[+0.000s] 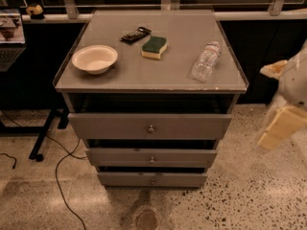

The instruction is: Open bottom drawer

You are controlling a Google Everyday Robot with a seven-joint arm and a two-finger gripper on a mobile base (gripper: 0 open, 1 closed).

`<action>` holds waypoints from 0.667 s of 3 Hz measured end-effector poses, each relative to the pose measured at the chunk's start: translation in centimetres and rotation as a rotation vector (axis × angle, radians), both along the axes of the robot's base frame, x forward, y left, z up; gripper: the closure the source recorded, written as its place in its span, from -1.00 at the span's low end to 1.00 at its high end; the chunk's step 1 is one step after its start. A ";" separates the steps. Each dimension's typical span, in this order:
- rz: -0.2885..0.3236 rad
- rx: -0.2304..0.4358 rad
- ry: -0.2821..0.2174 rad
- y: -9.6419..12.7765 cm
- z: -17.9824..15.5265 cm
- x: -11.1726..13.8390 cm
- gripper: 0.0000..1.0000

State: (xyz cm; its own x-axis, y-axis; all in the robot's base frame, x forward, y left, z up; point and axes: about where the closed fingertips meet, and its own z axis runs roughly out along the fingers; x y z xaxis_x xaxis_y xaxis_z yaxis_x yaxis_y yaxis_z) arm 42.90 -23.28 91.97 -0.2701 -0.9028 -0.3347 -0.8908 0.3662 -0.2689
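Gripper (279, 128) at right edge, level with top drawer (149, 126), well apart from cabinet; fully open. Bottom drawer (129, 179) lowest of three, near floor, knob centred, dark gap above front. Counter (168, 73) carries bowl (94, 59), sponge (154, 47), bottle (205, 61) lying flat.

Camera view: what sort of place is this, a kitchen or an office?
Probably an office or lab: speckled floor, cables, a laptop at left. Grey cabinet holds bowl, sponge, bottle; the robot's hand hangs at its right.
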 end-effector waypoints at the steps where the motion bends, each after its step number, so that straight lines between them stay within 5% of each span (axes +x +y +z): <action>1: -0.033 0.089 -0.009 1.0 -5.4 -1.0 -1.00; 2: -0.059 0.176 0.012 4.1 -11.8 -1.7 -1.00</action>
